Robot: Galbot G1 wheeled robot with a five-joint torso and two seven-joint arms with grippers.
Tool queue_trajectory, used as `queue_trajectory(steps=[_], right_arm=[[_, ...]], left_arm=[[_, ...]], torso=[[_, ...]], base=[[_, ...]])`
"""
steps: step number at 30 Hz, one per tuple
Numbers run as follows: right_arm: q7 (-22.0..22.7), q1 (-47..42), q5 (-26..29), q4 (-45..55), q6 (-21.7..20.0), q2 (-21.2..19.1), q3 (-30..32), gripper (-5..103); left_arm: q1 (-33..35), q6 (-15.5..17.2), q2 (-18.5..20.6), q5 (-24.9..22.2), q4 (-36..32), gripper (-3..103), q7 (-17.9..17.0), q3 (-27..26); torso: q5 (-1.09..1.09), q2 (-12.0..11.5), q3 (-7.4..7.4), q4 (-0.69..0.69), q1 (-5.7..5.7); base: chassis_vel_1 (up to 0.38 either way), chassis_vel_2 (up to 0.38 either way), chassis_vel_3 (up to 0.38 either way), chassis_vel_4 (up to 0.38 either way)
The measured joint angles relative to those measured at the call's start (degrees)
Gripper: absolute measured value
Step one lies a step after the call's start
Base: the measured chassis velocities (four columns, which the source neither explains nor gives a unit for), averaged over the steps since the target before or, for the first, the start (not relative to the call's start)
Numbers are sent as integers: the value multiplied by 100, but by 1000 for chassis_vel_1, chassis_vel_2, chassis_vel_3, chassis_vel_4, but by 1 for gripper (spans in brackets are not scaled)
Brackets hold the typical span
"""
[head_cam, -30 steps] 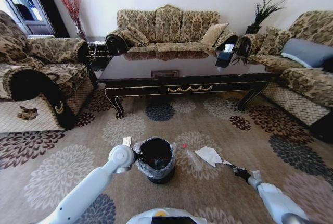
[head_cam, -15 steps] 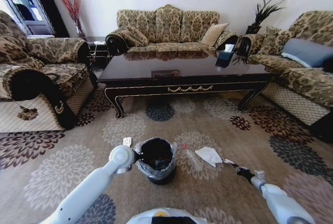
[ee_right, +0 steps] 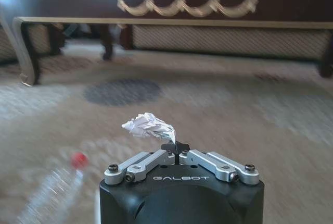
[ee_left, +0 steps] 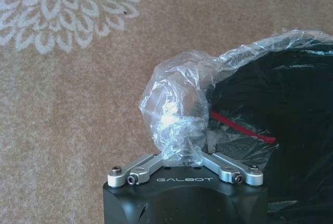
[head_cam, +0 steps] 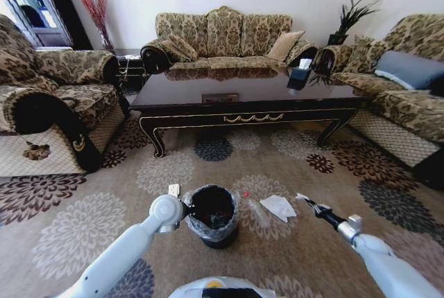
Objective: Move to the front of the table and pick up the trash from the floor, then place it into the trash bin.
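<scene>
The black trash bin (head_cam: 212,216) with its clear liner stands on the carpet in front of the dark table (head_cam: 243,93). My left gripper (head_cam: 183,209) is at the bin's near-left rim, shut on a bunched fold of the liner (ee_left: 177,104). The right gripper (head_cam: 306,203) hangs above the carpet to the right of the bin, shut on a small crumpled shiny scrap (ee_right: 149,126). A crumpled white paper (head_cam: 279,206) and a clear bottle (head_cam: 258,211) with a red cap (ee_right: 78,160) lie on the floor between bin and right gripper.
Patterned sofas stand left (head_cam: 48,97), behind (head_cam: 225,34) and right (head_cam: 402,83) of the table. A small white item (head_cam: 173,190) lies on the carpet by the bin's left side. Open carpet stretches between the table's front and the bin.
My right gripper has risen off the carpet and swung forward with the scrap in it. The left gripper and the bin have shifted slightly right.
</scene>
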Motion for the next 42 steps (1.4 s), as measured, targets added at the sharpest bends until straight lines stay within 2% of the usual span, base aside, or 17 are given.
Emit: queue_trajectory(steps=[1, 6, 12, 13, 16, 20, 26, 32, 42], right_arm=[[70, -193, -3, 477, -55, -37, 40, 0], [185, -537, -20, 1385, -181, -105, 72, 0], [497, -1202, -185, 3248, -536, -158, 91, 0], [497, -1202, -185, 3248, -536, -158, 91, 0], [695, -1440, -311, 4167, -694, -171, 55, 0], [853, -1630, -379, 4896, -820, -248, 25, 0], [974, -1783, -474, 5391, -932, -286, -33, 0], [1071, -2109, -811, 5811, -993, -135, -96, 0], [1121, -2348, -1201, 5771, -997, 34, -199, 0]], left_arm=[[1, 0, -10, -4, -12, 0, -10, 7], [61, 0, -17, 4, -55, 0, -26, -1], [82, 0, -61, 45, -79, 0, -38, 4], [82, 0, -61, 45, -79, 0, -38, 4], [-2, 0, -105, 48, -48, 0, -42, 79], [-92, 0, -179, 40, -32, 0, -74, 186], [-231, 0, -294, 60, 71, 0, -98, 411], [-385, 0, -439, 124, 171, 0, -112, 720], [-525, -1, -483, 105, 205, 0, -117, 835]], torso=[[0, 0, 0, -2, 0], [0, 0, 0, -1, 0], [0, 0, 0, -1, 0], [0, 0, 0, -1, 0], [-1, 0, 0, -1, 0], [-1, 0, 0, -1, 0], [0, 0, 0, -2, 0], [0, 0, 0, -2, 0], [1, 0, 0, -1, 0]], base=[[0, 0, 0, 0], [0, 0, 0, 0], [0, 0, 0, 0], [0, 0, 0, 0], [0, 0, 0, 0], [0, 0, 0, 0], [0, 0, 0, 0], [0, 0, 0, 0], [0, 0, 0, 0]])
